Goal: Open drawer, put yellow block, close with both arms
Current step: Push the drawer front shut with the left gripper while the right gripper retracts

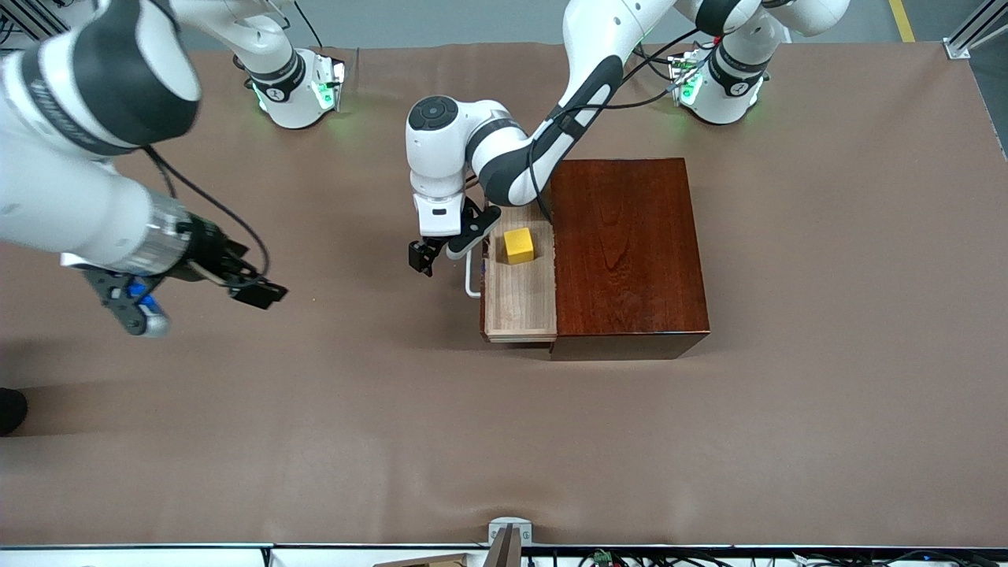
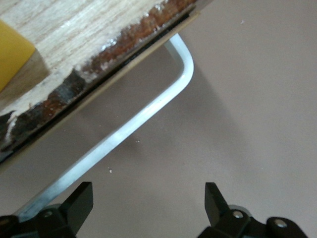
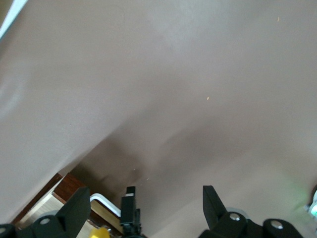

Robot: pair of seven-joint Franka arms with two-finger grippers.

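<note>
While the drawer (image 1: 520, 303) stands pulled out of the box (image 1: 626, 252) toward the right arm's end of the table (image 1: 504, 441), I see its tray as pale, unfinished wood with a straight grain, and the box as glossy dark mahogany with a flat square top. In the left wrist view the drawer's front edge shows a chipped reddish stain over raw wood, and the handle (image 2: 148, 116) is a smooth silver bar bent in a rounded U.

Inside the tray sits the block (image 1: 519, 245), a small bright yellow cube with crisp edges, toward the end of the tray farther from the front camera. Nothing else lies in the part of the tray I can see.

My left gripper (image 1: 441, 253) hangs just outside the drawer front, over the cloth beside the handle; its fingers (image 2: 79, 201) are spread wide with nothing between them, and the handle bar runs close to one fingertip. The block lies past the drawer front from those fingers, inside the tray.

My right gripper (image 1: 252, 287) moves over bare cloth, well apart from the drawer, fingers (image 3: 74, 210) wide and holding nothing.

The table covering is a matte brown cloth with soft creases. I can read no writing anywhere.
</note>
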